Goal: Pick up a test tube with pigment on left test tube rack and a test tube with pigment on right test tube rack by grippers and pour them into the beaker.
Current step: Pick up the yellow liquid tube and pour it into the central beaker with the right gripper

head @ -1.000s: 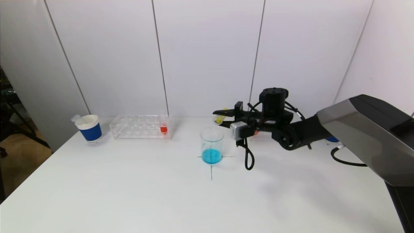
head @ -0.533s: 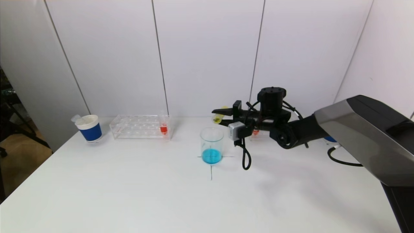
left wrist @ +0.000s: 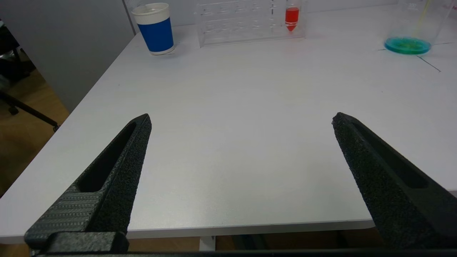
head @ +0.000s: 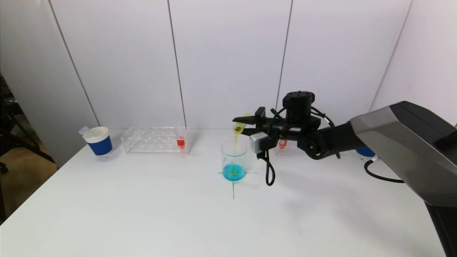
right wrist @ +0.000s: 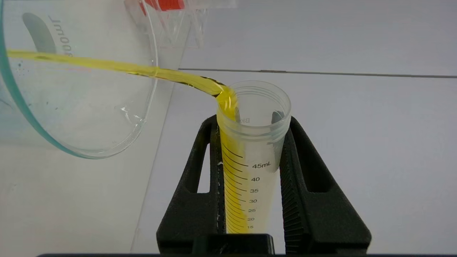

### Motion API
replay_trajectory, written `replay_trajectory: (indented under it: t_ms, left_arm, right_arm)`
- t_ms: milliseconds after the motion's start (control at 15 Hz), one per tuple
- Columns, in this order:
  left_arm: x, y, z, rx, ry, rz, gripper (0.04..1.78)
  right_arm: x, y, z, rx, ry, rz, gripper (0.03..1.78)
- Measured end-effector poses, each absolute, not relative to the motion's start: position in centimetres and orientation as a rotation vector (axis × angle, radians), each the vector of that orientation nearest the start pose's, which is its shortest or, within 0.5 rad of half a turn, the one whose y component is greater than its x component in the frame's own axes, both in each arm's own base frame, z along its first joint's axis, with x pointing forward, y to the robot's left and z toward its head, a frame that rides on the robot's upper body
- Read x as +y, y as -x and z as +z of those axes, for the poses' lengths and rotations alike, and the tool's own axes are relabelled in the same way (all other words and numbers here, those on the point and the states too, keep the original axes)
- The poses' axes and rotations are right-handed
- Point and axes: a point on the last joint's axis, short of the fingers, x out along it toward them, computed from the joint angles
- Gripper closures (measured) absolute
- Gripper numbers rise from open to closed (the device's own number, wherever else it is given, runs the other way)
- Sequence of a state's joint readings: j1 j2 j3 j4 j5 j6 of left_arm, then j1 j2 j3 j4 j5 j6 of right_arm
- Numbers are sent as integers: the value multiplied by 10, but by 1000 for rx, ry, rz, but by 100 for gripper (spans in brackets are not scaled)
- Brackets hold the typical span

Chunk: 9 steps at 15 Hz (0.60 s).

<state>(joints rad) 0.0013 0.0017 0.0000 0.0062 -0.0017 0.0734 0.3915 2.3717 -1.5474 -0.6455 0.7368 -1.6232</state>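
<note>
My right gripper (head: 246,125) is shut on a graduated test tube (right wrist: 251,157) and holds it tipped over the glass beaker (head: 234,160). Yellow pigment (right wrist: 107,66) streams from the tube's mouth into the beaker and lands in the blue liquid (head: 234,172). The clear left test tube rack (head: 153,139) holds one tube of red pigment (head: 180,141) at its right end. The right arm mostly hides the right rack, though a red tube (head: 282,143) shows behind it. My left gripper (left wrist: 241,119) hangs open over the table's near-left edge with nothing between its fingers.
A blue-and-white paper cup (head: 98,141) stands left of the left rack. Another blue cup (head: 365,154) peeks out behind the right arm. A black cross (head: 233,185) on the table marks the beaker's spot. A cable loop (head: 269,175) dangles from the right wrist.
The right gripper has lifted slightly and tipped the tube further. Yellow pigment now streams into the beaker, where none flowed before. The left gripper stays open.
</note>
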Motion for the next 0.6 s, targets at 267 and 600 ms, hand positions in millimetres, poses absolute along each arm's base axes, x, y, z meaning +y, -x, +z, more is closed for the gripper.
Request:
replay_trajectory:
  t_ms: [267, 600]
  left_arm:
    - [0, 23, 75, 8, -73, -1, 5]
    - [0, 23, 75, 7, -73, -1, 5]
  right_arm:
    - [200, -440, 121, -788, 1425, 986, 131]
    - [199, -439, 127, -827, 1470, 961, 132]
